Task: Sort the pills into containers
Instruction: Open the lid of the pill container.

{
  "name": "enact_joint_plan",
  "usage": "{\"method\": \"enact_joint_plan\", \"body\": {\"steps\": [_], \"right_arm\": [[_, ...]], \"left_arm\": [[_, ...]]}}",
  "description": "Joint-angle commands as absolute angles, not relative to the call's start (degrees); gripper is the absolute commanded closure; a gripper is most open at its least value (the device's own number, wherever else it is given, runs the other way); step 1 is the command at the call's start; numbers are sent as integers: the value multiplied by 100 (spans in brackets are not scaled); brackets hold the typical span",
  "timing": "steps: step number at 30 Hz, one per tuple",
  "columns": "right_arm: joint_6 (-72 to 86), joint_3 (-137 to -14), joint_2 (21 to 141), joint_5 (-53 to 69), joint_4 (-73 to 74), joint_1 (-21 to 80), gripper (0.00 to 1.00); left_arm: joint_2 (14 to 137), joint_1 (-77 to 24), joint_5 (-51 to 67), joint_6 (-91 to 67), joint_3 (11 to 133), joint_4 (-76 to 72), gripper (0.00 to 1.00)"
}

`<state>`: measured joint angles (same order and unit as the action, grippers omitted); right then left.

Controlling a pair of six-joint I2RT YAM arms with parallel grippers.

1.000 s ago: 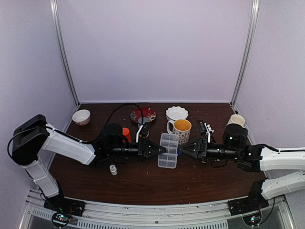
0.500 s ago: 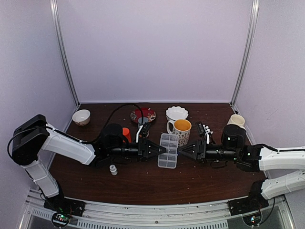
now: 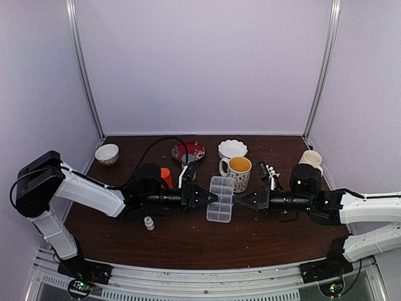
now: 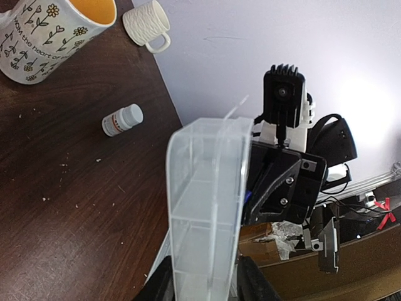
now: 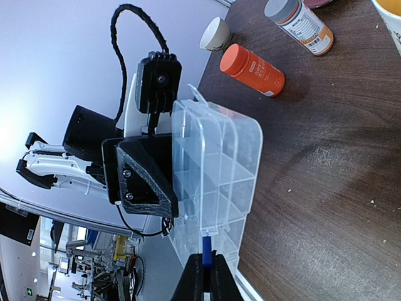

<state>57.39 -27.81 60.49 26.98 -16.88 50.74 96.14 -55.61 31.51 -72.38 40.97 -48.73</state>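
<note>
The clear pill box (image 3: pixel 220 198) is in the middle of the table, between my two grippers. In the left wrist view the pill box (image 4: pixel 207 207) is between my fingers. My left gripper (image 4: pixel 203 285) is partly open around its near end and shows in the top view (image 3: pixel 210 198). My right gripper (image 5: pixel 205 260) is shut on a thin blue strip (image 5: pixel 205 246). The strip's tip touches the lid tab of the pill box (image 5: pixel 216 169). This gripper also shows in the top view (image 3: pixel 237 200). The cells look empty. I cannot make out any pills.
A floral mug (image 3: pixel 239 170) stands just behind the box. Farther back are a white scalloped bowl (image 3: pixel 232 148), a red plate (image 3: pixel 188 150) and a small bowl (image 3: pixel 107 153). An orange bottle (image 5: pixel 252 69) and a grey-capped bottle (image 5: pixel 299 25) lie left of the box. A small white bottle (image 3: pixel 149 222) stands front left, a cream cup (image 3: pixel 310 158) at the right.
My right gripper has closed on the blue strip. The box has hardly moved. The left arm has hardly moved.
</note>
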Motion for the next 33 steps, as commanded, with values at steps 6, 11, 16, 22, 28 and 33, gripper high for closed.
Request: {"method": "enact_joint_plan", "body": {"steps": [6,11,16,22,28,33], "right_arm": [[5648,-2991,6017,2615,-1552,5080,100],[5605,-3088,6119,2491,-1245,5080,100],[5630,-3224,6305,2259,-855,5080,100],[5677,-3384,6687,2027,-397,5080,100],[5855,-3405,7043,2096,-659,5080,100],[5942,-3464,7387,2229,-987,5080,98]], "left_arm": [[9554,-5581,2864,-7101,3894,-4928,23],[9369,-5580,2658,-6672,4018,-4043,9],[9072,-5626,2320,-5874,4360,-2609,8],[9121,-5820,2153,-5354,4842,-1630,10],[9357,-6142,1810,-4821,5548,-600,10],[9482,-6249,1592,-4681,5806,-203,10]]}}
